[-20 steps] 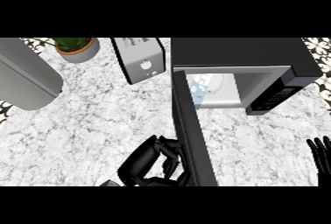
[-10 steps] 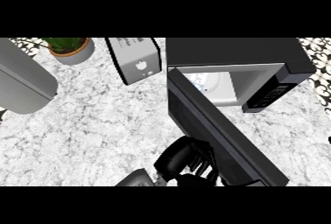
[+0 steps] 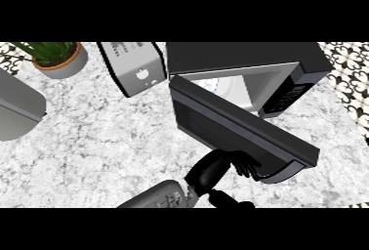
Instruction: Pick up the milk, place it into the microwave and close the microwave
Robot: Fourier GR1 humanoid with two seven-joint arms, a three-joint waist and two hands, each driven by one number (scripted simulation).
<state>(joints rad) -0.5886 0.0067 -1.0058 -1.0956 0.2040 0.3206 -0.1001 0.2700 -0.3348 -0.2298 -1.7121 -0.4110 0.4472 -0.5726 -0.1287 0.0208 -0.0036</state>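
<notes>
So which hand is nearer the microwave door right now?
Left. The left hand is against the outer face of the microwave door, near its free end. The right hand is out of view.

Marble counter (image 3: 93,146), white and grey.
Microwave (image 3: 245,56), black, at 12 to 1 o'clock; pale inside partly showing.
Microwave door (image 3: 238,132), dark, swung partway across the opening, running from centre toward 4 o'clock.
Left hand (image 3: 216,168), black, at 6 o'clock, fingers against the door's outer face near its lower edge.
Toaster (image 3: 133,66), silver, at 11 o'clock, just beside the microwave.
Potted plant (image 3: 57,56), green, at 10 o'clock.
Grey object (image 3: 18,112), at 9 o'clock, cut by the edge.
</notes>
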